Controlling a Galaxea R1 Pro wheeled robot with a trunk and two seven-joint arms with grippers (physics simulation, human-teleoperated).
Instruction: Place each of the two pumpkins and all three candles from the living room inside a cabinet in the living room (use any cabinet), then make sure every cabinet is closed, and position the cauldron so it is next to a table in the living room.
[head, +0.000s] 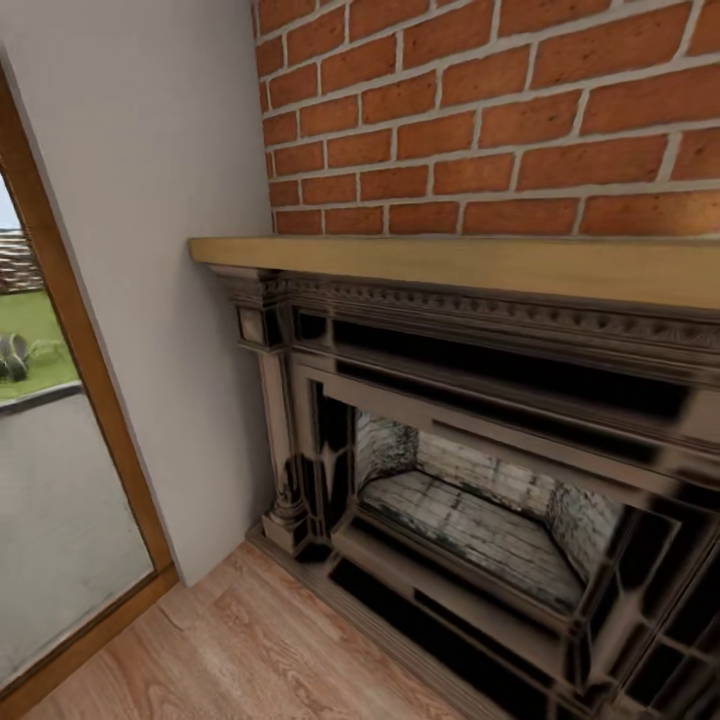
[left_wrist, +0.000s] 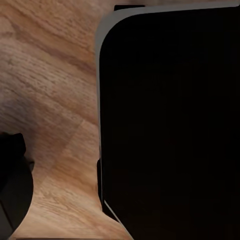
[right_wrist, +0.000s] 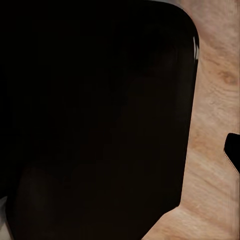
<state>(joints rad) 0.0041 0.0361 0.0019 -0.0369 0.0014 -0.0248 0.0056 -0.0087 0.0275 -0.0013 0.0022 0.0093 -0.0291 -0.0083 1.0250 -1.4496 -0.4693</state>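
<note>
Robot in transit, facing a fireplace (head: 480, 480). Wooden mantel (head: 470, 262) above the firebox; red brick wall (head: 500, 110) above the mantel; plain grey wall (head: 140, 250) beside the fireplace, then a glass door with wooden frame (head: 70, 330) giving onto a lawn. Wood floor (head: 250, 650) in front of the hearth. Pumpkins, candles, cabinet and cauldron: not located from this position. Step in hand, by judgement: searching; best done by turning the base away from the fireplace and sweeping the room slowly. Wrist views: dark robot body (left_wrist: 170, 125) over floorboards. Fingers: state cannot be told; nothing seen held.
</note>
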